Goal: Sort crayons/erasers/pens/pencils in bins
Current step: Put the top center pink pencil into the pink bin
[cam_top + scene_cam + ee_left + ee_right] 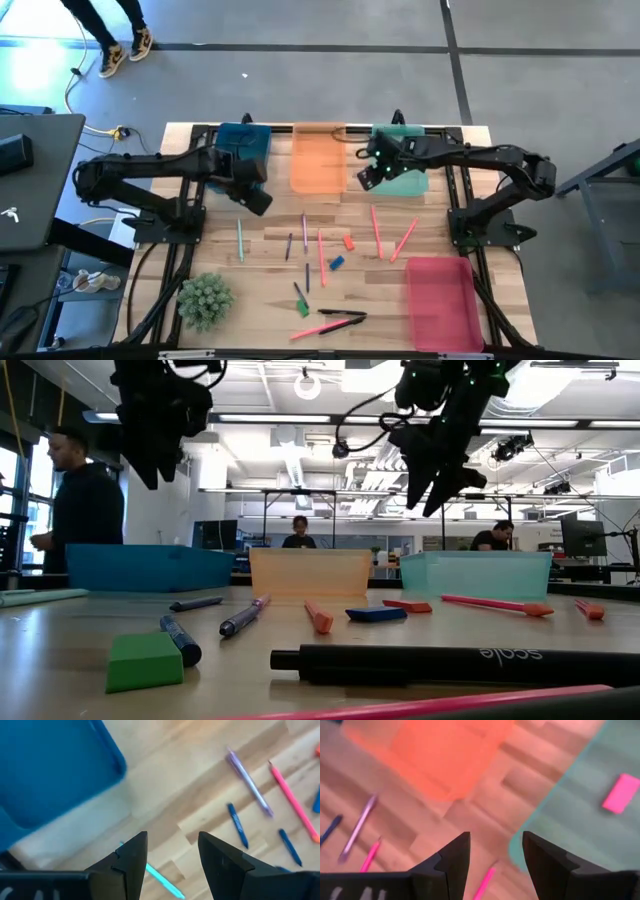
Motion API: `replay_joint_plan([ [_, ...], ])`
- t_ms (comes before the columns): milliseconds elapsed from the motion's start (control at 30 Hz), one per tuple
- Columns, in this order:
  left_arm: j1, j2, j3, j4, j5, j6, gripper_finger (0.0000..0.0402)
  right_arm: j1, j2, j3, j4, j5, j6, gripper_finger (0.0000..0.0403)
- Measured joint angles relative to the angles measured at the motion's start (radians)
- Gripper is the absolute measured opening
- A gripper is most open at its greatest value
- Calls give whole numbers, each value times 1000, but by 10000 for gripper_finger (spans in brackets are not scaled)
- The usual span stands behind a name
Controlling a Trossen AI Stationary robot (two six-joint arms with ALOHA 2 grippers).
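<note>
Looking over the desk (440, 200), I see the biggest risk in the bins: blue bin (246, 146), orange bin (318, 158) and green bin (402, 165) sit close together along the far edge, with the red-pink bin (440, 300) well apart at the near right, so a drop from a high hand could land in the wrong one or clip a rim. My left hand (256, 199) hangs spread and empty just beside the blue bin, above a teal stick (240, 240); my right hand (370, 176) hangs spread and empty over the gap between the orange and green bins. The pink sticks (376, 232) can roll if one finger lands first. The red-orange eraser (349, 242), blue eraser (336, 263) and green eraser (302, 308) lie among pens, so I could pinch two things together.
</note>
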Motion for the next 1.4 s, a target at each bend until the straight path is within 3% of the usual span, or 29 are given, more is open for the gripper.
replay_joint_plan([
  [433, -193, 12, 0, 54, -7, -235, 165, 206, 0, 0, -2, 2, 125, 174],
  [700, -319, 55, -1, 59, -78, -428, 165, 319, 1, 0, -21, -7, 245, 174],
  [900, -399, 116, -1, 120, -79, -508, 165, 393, 1, 0, -85, 64, 312, 174],
  [1167, -447, 209, -1, 231, -75, -529, 165, 466, 13, 0, -169, 84, 356, 174],
  [1400, -447, 181, -1, 213, -67, -500, 165, 541, 73, 0, -187, 47, 397, 174],
])
